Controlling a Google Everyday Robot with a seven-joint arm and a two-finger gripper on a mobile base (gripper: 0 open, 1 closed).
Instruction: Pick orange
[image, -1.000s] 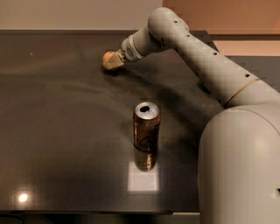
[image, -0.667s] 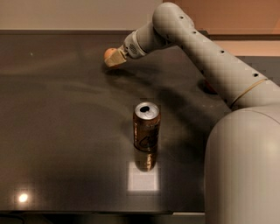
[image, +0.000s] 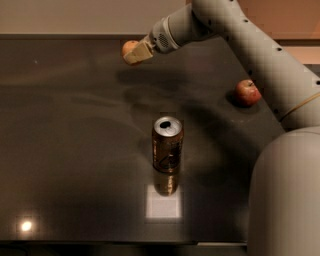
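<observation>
— Orange (image: 127, 46): where is it?
— At the tip of the end effector (image: 132, 53), off the table (image: 75, 150). It is beyond the can (image: 167, 144) and a little to the can's left as seen here, up near the table's far edge. Only part of it shows; the rest is hidden behind the pale fingers (image: 142, 51).
— And the end effector's state?
— Pinching the orange, pressed against it. A soft shadow (image: 145, 75) lies on the table between the can and the orange, apart from the fruit.
— What comes behind it?
— The grey wrist, then the pale arm (image: 260, 55), which runs from beyond the can down to the can's right and ends at the robot's wide rounded body (image: 287, 195), right of the can and nearer the camera.
— Anything else on the table?
— A red apple (image: 247, 92) lies beyond the can to its right, just beside the arm and well apart from the orange. The can stands upright, its top opened, mirrored in the glossy dark surface. A bright square patch of light (image: 163, 203) sits just in front of the can, and a small round glint (image: 25, 225) lies far to the can's left, near the front edge.
</observation>
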